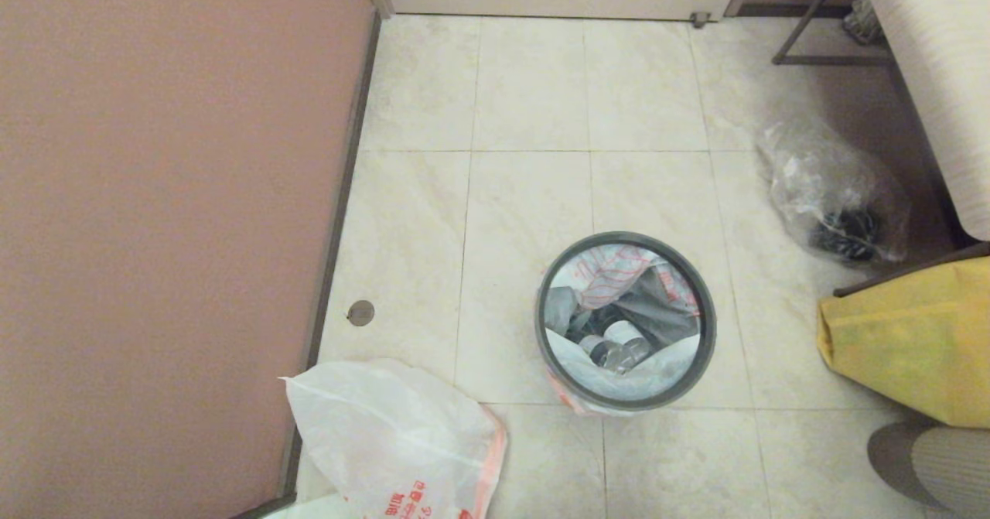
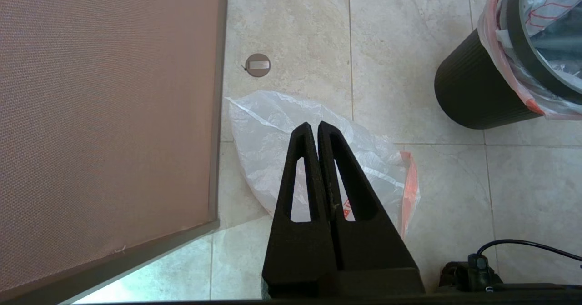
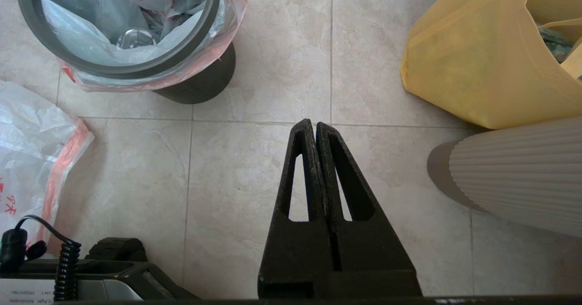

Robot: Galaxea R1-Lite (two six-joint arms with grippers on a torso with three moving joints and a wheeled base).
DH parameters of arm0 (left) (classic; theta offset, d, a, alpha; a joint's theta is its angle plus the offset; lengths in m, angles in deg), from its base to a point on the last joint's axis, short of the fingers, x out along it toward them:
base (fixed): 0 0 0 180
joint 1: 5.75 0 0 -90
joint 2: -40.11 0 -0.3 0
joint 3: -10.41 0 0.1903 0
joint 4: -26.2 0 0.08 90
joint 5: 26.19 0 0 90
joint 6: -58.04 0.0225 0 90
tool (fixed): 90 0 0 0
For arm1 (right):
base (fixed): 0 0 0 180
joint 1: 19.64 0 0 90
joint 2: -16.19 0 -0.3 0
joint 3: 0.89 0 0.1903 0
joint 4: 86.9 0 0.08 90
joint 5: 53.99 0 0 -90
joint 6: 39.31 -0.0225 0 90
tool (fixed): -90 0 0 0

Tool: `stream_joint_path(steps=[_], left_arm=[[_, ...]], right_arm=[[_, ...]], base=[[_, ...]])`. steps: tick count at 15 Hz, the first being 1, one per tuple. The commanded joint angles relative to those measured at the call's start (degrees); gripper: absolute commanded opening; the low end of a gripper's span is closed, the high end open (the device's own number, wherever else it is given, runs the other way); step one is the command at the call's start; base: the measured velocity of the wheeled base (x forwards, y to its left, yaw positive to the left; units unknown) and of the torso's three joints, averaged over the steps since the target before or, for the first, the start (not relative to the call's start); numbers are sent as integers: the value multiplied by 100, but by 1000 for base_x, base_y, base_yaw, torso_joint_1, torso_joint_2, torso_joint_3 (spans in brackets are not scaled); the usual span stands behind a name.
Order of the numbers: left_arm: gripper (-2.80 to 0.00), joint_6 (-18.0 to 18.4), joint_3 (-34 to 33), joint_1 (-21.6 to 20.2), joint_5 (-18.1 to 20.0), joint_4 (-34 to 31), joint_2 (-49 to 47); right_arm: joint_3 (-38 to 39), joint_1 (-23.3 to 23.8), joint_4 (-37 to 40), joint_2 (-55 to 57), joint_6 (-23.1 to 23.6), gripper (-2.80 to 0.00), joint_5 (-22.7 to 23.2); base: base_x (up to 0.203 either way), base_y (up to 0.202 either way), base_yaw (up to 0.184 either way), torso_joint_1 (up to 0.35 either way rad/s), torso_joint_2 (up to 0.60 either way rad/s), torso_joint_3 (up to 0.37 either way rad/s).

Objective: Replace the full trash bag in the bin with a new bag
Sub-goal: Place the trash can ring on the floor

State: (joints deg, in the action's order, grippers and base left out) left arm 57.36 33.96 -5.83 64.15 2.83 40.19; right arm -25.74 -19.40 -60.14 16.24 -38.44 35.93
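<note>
The bin [image 1: 625, 400], a small round black bucket with a grey hoop rim, stands on the tiled floor; it also shows in both wrist views [image 2: 473, 91] [image 3: 200, 84]. Inside it sits the full trash bag [image 1: 619, 380], white with pink trim folded over the rim [image 3: 150, 75], holding clear plastic bottles and wrappers. The new bag [image 1: 387, 434] lies flat on the floor by the brown wall. My left gripper [image 2: 314, 125] hangs shut and empty above the new bag [image 2: 268, 132]. My right gripper [image 3: 312, 123] hangs shut and empty over bare tiles. Neither gripper shows in the head view.
A brown wall [image 1: 170, 217] runs along the left. A clear bag with dark contents [image 1: 835, 194] lies at the right, by a yellow bag [image 1: 905, 333] and a ribbed pale post [image 1: 943, 465]. A round floor plate [image 1: 360, 312] sits near the wall.
</note>
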Motion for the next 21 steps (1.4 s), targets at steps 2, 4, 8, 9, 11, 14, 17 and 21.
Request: stream_joint_path(steps=[2,4,8,9,11,14,17,21], left_arm=[[-280,-2,-1,-1,1,0,-7],[-280,-2,-1,-1,1,0,-7],[-280,-2,-1,-10,1,0,-7],[-280,-2,-1,-9,1,0,-7],[-280,-2,-1,-1,1,0,-7],[-280,-2,-1,-9,1,-2,-7],[-280,-2,-1,-2,1,0,-7],[-280,-2,-1,-1,1,0,-7]], right_arm=[[-1,-7,4,11,0,-280,-1],[-9,-16,28,4,35,-280,7],[-359,-1,97,17,307,-280,-1],[-584,1,221,77,400,-280,-1],[-1023,2,441,540,453,-280,-3],[-1990,2,499,1781,440,-280,5],[-2727,-3,509,2876,611,-280,27],[-3186,-115,502,4317,581,-280,114]], base=[[0,0,0,0,0,0],[0,0,0,0,0,0],[0,0,0,0,0,0],[0,0,0,0,0,0],[0,0,0,0,0,0],[0,0,0,0,0,0],[0,0,0,0,0,0],[0,0,0,0,0,0]])
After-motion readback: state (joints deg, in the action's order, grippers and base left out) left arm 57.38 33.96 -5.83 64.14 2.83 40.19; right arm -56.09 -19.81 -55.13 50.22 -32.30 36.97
